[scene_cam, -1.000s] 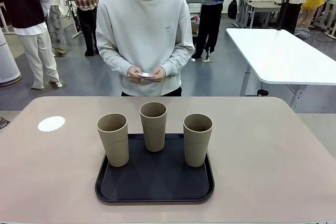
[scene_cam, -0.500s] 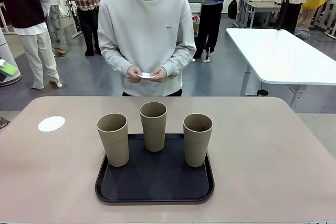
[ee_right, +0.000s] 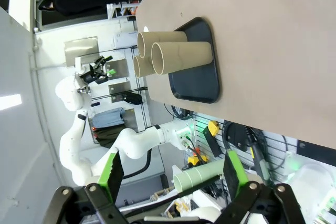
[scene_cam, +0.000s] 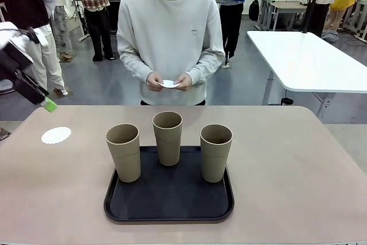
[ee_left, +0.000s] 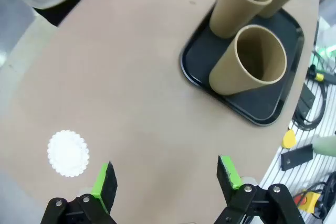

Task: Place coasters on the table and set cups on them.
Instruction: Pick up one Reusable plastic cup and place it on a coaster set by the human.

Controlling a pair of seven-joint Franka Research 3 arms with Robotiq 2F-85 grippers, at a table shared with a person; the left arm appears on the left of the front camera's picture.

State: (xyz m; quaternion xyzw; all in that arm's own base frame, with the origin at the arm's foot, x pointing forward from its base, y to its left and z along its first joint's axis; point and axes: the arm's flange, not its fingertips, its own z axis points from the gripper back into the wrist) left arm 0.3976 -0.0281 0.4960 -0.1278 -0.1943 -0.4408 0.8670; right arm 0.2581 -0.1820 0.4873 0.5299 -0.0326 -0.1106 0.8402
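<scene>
Left gripper (ee_left: 165,165), right gripper (ee_right: 174,156), wide open, empty

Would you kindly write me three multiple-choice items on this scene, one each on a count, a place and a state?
1. How many coasters lie on the table? A: one. B: two. C: three.
2. Where do the cups stand? A: on coasters. B: on the tray. C: on the floor.
3. The left gripper is: A: shut on a cup. B: shut on a coaster. C: open and empty.

Answers: 1 A, a single coaster lies near the table's left side. 2 B, all three stand on the black tray. 3 C, its green pads stand wide apart with nothing between them.
</scene>
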